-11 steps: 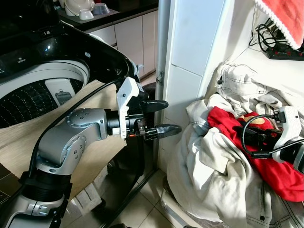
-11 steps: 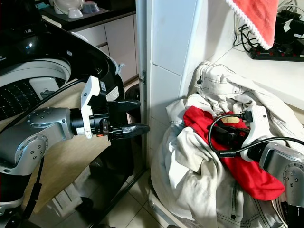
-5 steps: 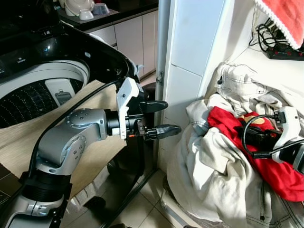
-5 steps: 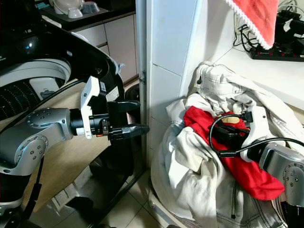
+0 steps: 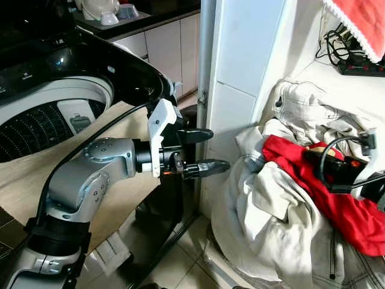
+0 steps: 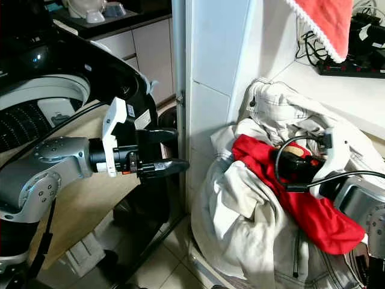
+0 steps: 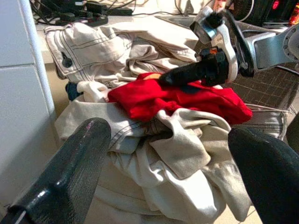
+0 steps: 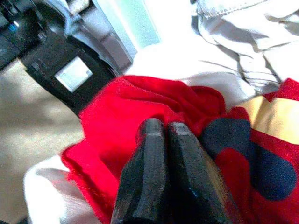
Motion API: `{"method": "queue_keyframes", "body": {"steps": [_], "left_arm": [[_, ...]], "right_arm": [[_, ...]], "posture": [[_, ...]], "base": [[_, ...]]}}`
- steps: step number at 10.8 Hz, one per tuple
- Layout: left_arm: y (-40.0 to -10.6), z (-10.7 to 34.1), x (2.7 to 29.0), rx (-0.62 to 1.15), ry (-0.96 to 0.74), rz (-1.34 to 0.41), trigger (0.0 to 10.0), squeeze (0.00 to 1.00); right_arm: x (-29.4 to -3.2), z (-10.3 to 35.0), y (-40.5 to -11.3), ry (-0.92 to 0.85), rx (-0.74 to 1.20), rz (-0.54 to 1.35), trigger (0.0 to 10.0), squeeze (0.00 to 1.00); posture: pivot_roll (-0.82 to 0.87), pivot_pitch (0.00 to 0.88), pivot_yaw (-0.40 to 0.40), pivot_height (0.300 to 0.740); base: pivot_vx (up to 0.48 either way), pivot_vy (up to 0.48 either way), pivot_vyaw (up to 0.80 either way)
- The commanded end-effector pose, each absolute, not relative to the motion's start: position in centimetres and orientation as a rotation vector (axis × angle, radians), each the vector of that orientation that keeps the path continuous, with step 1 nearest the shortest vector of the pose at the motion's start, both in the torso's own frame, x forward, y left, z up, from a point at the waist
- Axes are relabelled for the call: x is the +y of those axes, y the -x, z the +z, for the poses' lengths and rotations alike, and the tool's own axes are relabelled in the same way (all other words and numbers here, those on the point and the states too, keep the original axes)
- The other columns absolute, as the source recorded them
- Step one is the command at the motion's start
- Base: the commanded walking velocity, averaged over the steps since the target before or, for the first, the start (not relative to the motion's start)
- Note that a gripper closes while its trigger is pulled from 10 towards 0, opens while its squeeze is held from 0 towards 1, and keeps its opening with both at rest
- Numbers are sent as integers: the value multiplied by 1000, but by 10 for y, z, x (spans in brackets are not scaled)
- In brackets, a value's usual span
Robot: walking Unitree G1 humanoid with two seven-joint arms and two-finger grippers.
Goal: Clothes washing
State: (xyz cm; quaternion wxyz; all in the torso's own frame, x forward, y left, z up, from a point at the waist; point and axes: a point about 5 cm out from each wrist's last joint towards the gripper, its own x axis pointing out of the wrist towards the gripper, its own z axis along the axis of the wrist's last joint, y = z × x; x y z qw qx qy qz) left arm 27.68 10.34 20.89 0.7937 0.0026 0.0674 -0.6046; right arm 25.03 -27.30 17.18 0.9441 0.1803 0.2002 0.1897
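A: Where does the laundry sit, and where is the machine?

B: The pile of cream clothes fills the lower right of the left eye view, with the red garment draped across its top. The washing machine, its drum uncovered, lies at the upper left.

A: Which arm has the work?

B: The right gripper, at the right edge of the head views. Its two fingers press flat together with no gap, tips on the red cloth; whether a fold is caught between them cannot be told.

A: And the other?

B: The left gripper hovers mid-frame beside the white pillar, fingers spread wide, holding nothing.

A: How should the robot do this step well?

B: Probably by confirming a real pinch of cloth before lifting, then raising slowly so the cream clothes are not dragged along, and keeping its own cable clear of the folds
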Motion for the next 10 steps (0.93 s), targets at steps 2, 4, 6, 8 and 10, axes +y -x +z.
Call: {"method": "queue_keyframes", "body": {"steps": [2, 4, 6, 8, 10], "left_arm": [[-277, 209, 102, 132, -4, -1276, 10000, 0], [-290, 217, 95, 3, -49, -1134, 10000, 0], [-300, 221, 88, -104, 4, -976, 10000, 0], [-304, 222, 84, -161, 15, -889, 10000, 0], [-303, 228, 75, -236, 9, -889, 10000, 0]], "right_arm": [[-273, 196, -253, -432, 285, 413, 0, 0], [-267, 224, -256, -498, 159, 493, 0, 0], [-258, 244, -258, -510, 86, 567, 0, 0], [-253, 253, -259, -487, 66, 582, 0, 0], [-239, 276, -263, -491, 4, 641, 0, 0]], "posture": [[-204, 0, 37, 740], [-209, 0, 35, 740], [-209, 0, 31, 740], [-210, 0, 29, 740], [-213, 0, 29, 740]], "base": [[0, 0, 0], [0, 0, 0], [0, 0, 0], [0, 0, 0], [0, 0, 0]]}}
